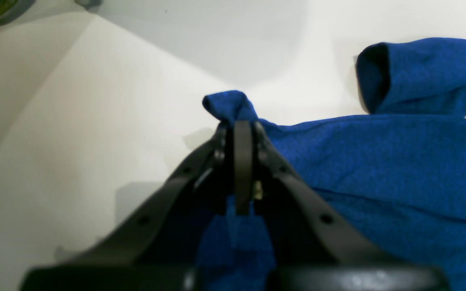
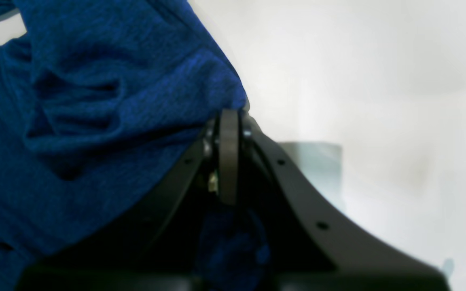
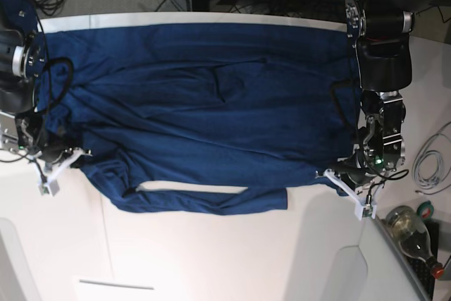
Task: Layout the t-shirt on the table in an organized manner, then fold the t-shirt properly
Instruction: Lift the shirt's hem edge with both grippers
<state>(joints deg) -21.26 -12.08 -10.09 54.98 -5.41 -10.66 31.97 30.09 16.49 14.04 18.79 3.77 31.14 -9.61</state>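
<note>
Left gripper (image 1: 242, 121) is clamped tight on a pinched corner of the t-shirt (image 1: 378, 173), a small tuft of blue poking out just past its tips. The cloth spreads off to that gripper's right, a sleeve opening further out. Right gripper (image 2: 229, 119) is pinched shut on another edge of the fabric, bunched folds to its left. Beyond both, in the base view, the shirt lies stretched wide across the table (image 3: 211, 259) between the two arms.
</note>
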